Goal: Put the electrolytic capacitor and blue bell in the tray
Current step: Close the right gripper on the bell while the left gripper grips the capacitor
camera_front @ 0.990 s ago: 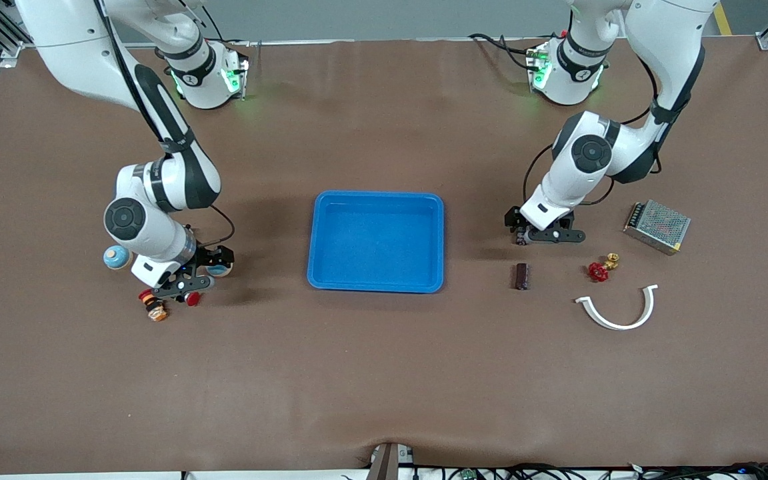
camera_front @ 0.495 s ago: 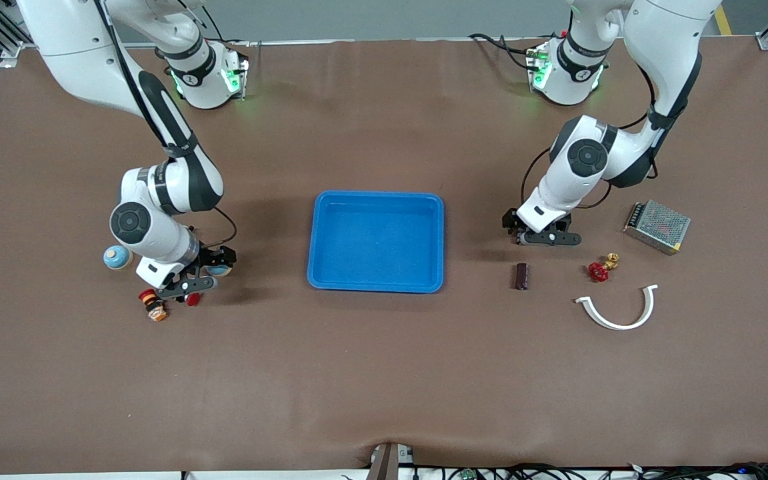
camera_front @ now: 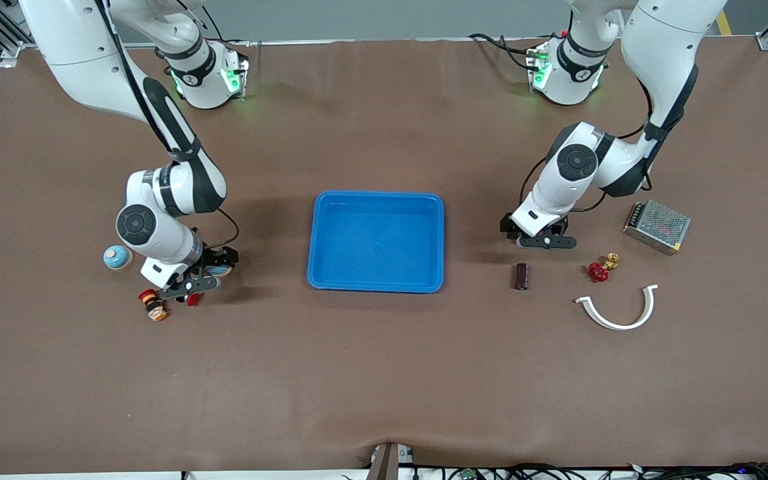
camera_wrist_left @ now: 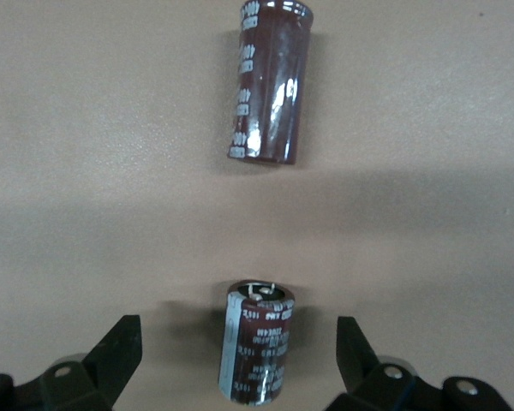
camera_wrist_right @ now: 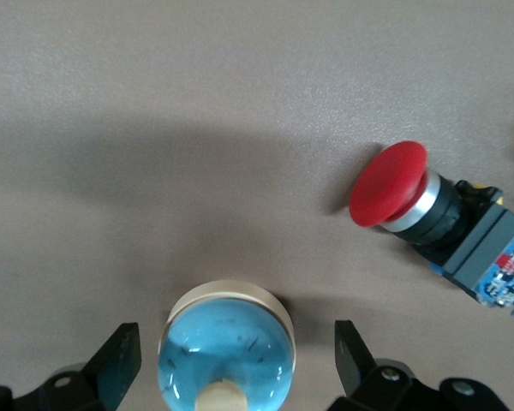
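The capacitor (camera_wrist_left: 257, 347) lies on its side on the worktop toward the left arm's end, apart from the tray (camera_front: 376, 200), with its terminals pointing sideways. The left pincer (camera_wrist_left: 237, 341) hangs low over it, wide open, a finger on each side and neither touching. A second capacitor (camera_front: 522, 276) lies on its side nearer the front camera.

The bell (camera_wrist_right: 227, 360) sits toward the right arm's end, and the right pincer (camera_wrist_right: 231, 342) straddles it the same way, open and clear of it. A red button (camera_wrist_right: 390, 184) lies just beside it, and another bell (camera_front: 116, 257) is farther from the tray.

Both arms look set to grasp, and the tray is empty. The left pincer should drop a little and close across the can's middle, since a narrow lying can may swing if it is caught off-centre. The right should grip the dome low, where it is widest, keeping clear of the button.
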Motion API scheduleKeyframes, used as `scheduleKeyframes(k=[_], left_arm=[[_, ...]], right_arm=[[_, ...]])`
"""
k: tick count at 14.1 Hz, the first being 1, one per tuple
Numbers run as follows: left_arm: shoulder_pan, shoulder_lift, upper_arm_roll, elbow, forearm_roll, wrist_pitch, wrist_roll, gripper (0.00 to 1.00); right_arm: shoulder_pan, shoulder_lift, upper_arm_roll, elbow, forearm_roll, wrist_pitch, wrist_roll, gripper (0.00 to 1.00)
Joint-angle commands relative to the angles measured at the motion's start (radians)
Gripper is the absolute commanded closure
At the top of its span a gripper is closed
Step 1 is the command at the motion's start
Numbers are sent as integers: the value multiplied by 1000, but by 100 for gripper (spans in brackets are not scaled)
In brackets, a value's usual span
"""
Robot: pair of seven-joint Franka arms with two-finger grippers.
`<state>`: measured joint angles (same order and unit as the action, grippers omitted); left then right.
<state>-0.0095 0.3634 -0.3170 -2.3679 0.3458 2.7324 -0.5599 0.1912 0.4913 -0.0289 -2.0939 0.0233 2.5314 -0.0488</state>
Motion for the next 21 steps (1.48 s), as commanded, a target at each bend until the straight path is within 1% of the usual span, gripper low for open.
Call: scheduleKeyframes(k=[1, 2, 3, 4, 5, 6, 7, 9, 10, 11, 12, 13, 15, 18, 19, 21], left_arm=[[2, 9, -2, 13, 29, 10, -51, 35], [0, 8, -1, 12, 30, 9, -55, 61], [-1, 9, -1, 12, 30, 7, -58, 81], [-1, 9, -1, 12, 30, 7, -70, 97], [-7, 9, -1, 12, 30, 6, -102, 100], [-7, 9, -1, 10, 33, 6, -129, 100], [-7, 8, -2, 10, 33, 4, -153, 100], [-7, 3, -2, 10, 33, 0, -195, 100], [-4, -3, -4, 10, 33, -8, -212, 100], [0, -18, -7, 13, 33, -35, -236, 100], [2, -38, -10, 18, 30, -64, -276, 100], [2, -59, -11, 30, 32, -101, -328, 100], [-1, -87, -28, 79, 21, -213, -420, 100], [5, -95, -99, 191, -36, -383, -639, 100], [6, -95, -112, 219, -51, -417, -675, 100], [6, -106, -140, 255, -132, -444, -738, 100]], right_arm=[[-12, -5, 7, -15, -5, 20, -11, 0], [-12, -5, 7, -15, -5, 20, -11, 0], [-12, -5, 7, -15, -5, 20, -11, 0], [-12, -5, 7, -15, -5, 20, -11, 0], [-12, -5, 7, -15, -5, 20, -11, 0], [-12, -5, 7, -15, -5, 20, -11, 7], [-12, -5, 7, -15, -5, 20, -11, 19], [-12, -5, 7, -14, -5, 20, -13, 35], [-12, -5, 7, -14, -5, 20, -13, 40], [-12, -5, 7, -14, -5, 20, -13, 48], [-12, -5, 7, -14, -5, 20, -13, 58], [-12, -3, 7, -14, -5, 20, -11, 62], [-12, -3, 7, -12, -5, 20, -11, 62], [-10, -5, 7, -11, -5, 14, -11, 62], [-10, -8, 7, -8, -5, 6, -11, 62], [-6, -20, 9, 0, -5, -29, -9, 62]])
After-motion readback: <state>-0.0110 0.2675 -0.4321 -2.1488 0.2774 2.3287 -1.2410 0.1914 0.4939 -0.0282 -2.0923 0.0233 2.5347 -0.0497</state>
